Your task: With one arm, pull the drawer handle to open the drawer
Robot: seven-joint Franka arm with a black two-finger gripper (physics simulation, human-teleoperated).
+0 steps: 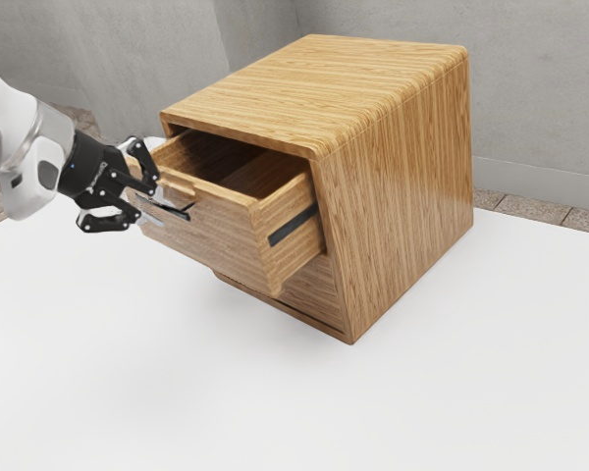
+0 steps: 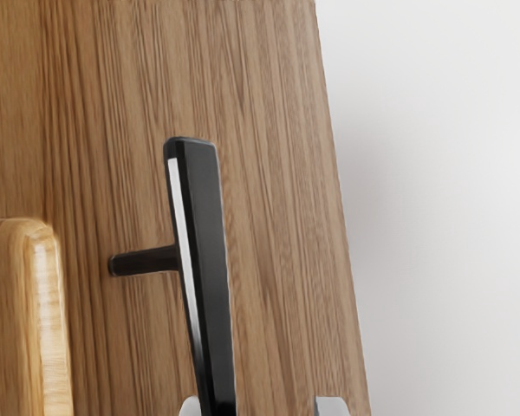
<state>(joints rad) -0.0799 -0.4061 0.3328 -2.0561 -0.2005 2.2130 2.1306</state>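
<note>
Now | gripper (image 1: 149, 201) fingers wide, handle (image 2: 199, 277) between them (only one seems to touch) | drawer (image 1: 216, 235) part open | risk: handle could slip out if the pull tilts

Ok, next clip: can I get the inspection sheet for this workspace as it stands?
surface: white table, smooth.
job's things: drawer partly pulled out of the wooden cabinet; its dark bar handle stands off the front on a post.
clutter: nothing seen.
grippers: pincer at the handle, open; the bar lies between the fingers, against one.
cables: nothing seen.
surroundings: grey walls, strip of tiled floor behind the table.
</note>
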